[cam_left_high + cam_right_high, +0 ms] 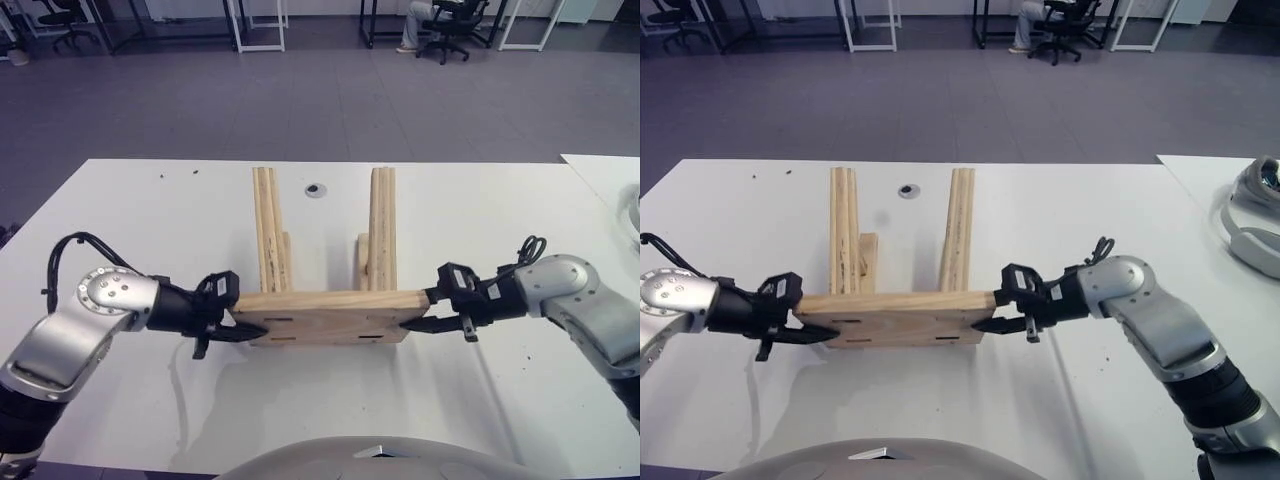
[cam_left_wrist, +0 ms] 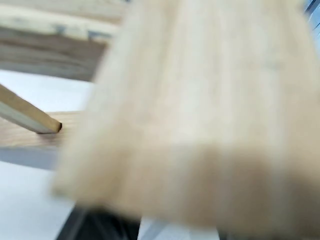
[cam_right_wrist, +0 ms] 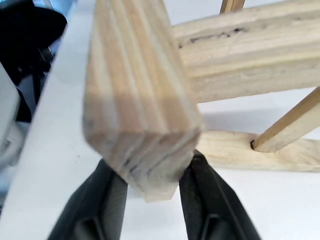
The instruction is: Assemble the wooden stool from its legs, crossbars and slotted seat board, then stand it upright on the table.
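The stool (image 1: 325,270) looks fully put together and lies on its side. Its seat board (image 1: 325,315) stands on edge between my two end effectors, and its legs (image 1: 268,225) run away from them flat along the bench (image 1: 130,210). In the right wrist view a thin crossbar (image 3: 285,125) sits in its hole in a leg just beyond the fingers. What is left, as I judge it, is the tip-up: turning the seat up and over so the leg ends come down onto the bench. To do that well I want both wrists turning together about one axis through the seat's length, at the same rate, so the board does not twist between the grips or lever a leg out of its slot. I would lift slightly first so the lower legs don't drag, and release only once all the feet sit flat. Both grips are on the very ends of the board, so slipping is my main worry. The left end effector (image 1: 240,331) is clenched on the seat's left end. The right end effector (image 1: 420,322) grasps the opposite end, its fingers (image 3: 107,205) spread just to the board's thickness and pinching its two faces.
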Robot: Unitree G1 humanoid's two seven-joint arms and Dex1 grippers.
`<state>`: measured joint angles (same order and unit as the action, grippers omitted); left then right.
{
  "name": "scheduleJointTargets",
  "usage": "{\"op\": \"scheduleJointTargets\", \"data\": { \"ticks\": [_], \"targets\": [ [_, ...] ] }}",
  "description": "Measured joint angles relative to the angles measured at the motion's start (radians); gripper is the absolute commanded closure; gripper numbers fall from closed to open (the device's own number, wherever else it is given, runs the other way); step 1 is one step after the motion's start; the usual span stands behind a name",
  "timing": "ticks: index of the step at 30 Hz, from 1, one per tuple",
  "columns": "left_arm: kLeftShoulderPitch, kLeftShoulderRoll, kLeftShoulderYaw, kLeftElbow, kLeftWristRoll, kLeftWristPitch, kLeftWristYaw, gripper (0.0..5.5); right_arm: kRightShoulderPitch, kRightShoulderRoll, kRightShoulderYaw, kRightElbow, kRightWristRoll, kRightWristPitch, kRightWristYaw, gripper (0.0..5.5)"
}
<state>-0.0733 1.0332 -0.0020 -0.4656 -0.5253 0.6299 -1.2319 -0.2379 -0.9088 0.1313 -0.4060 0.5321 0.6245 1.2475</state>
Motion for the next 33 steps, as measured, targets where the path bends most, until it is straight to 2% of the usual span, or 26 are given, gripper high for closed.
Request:
{"op": "scheduleJointTargets", "data": {
  "ticks": [4,9,12,15,18,20,21,24,27,30,33],
  "targets": [
    [-0.192,0.057,0.031,0.096,-0.158,0.177,-0.138,3.93,-0.218,-0.036,-0.064,0.094,0.263,0.294,0.049,4.14],
    [-0.55,0.046,0.029,0.367,-0.463,0.611,-0.195,4.04,-0.599,-0.062,-0.072,0.407,0.49,0.701,0.129,4.16],
    [-0.779,0.033,-0.01,0.61,-0.645,0.839,-0.155,4.18,-0.788,-0.107,0.087,0.619,0.652,0.867,0.147,4.17],
    [-0.918,0.054,-0.145,0.821,-0.822,0.958,-0.045,4.18,-0.95,-0.145,0.308,0.784,0.82,0.944,0.119,4.17],
    [-0.885,0.099,-0.245,0.876,-1.004,0.976,0.068,4.18,-0.95,-0.137,0.426,0.86,0.968,0.966,0.035,4.17],
    [-0.806,0.114,-0.278,0.878,-1.136,0.976,0.165,4.18,-0.873,-0.128,0.436,0.866,1.085,0.981,-0.068,4.17],
    [-0.773,0.104,-0.299,0.881,-1.186,0.976,0.225,3.82,-0.782,-0.125,0.419,0.863,1.167,0.967,-0.15,3.8],
    [-0.723,0.021,-0.327,0.898,-1.36,0.953,0.39,3.24,-0.514,-0.071,0.315,0.829,1.426,0.827,-0.39,3.18],
    [-0.653,-0.003,-0.281,0.921,-1.416,0.889,0.534,2.7,-0.402,-0.054,0.19,0.812,1.443,0.802,-0.523,2.59],
    [-0.549,-0.035,-0.151,0.884,-1.438,0.767,0.697,2.15,-0.315,-0.01,0.03,0.777,1.445,0.77,-0.653,1.96],
    [-0.397,-0.033,0.024,0.803,-1.44,0.724,0.763,1.7,-0.231,0.003,-0.144,0.767,1.438,0.698,-0.786,1.47]
  ]
}}
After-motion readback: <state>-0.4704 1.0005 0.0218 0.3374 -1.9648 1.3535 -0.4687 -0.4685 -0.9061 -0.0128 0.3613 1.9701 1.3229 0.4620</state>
